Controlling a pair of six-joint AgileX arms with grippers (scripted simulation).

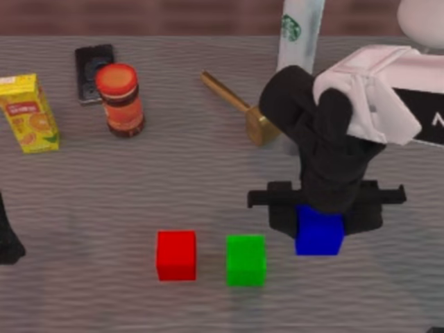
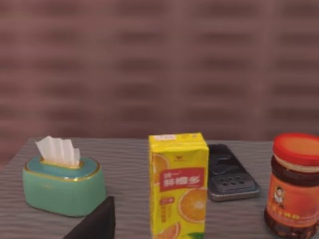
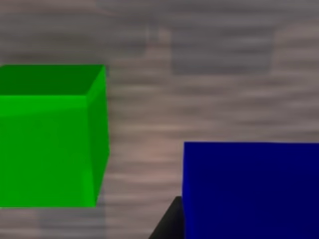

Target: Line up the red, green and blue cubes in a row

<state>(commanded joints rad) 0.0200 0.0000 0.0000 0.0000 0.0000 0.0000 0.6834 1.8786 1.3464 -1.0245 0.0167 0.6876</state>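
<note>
On the table's front half, the red cube [image 1: 176,255] and the green cube [image 1: 245,259] sit side by side with a small gap between them. The blue cube [image 1: 319,239] is to the green one's right and a little farther back, under my right gripper [image 1: 322,214]. That gripper comes down from above and is shut on the blue cube. In the right wrist view one dark finger [image 3: 169,224] presses the blue cube [image 3: 249,189], and the green cube [image 3: 50,139] stands apart beside it. My left gripper [image 1: 8,243] is parked open at the table's left edge.
A yellow juice carton [image 1: 28,112], a red-lidded brown jar [image 1: 121,100] and a dark flat device [image 1: 91,72] stand at the back left. A brass mallet [image 1: 239,109] and a white cup [image 1: 300,35] lie behind the right arm. A mint tissue box [image 2: 63,184] shows in the left wrist view.
</note>
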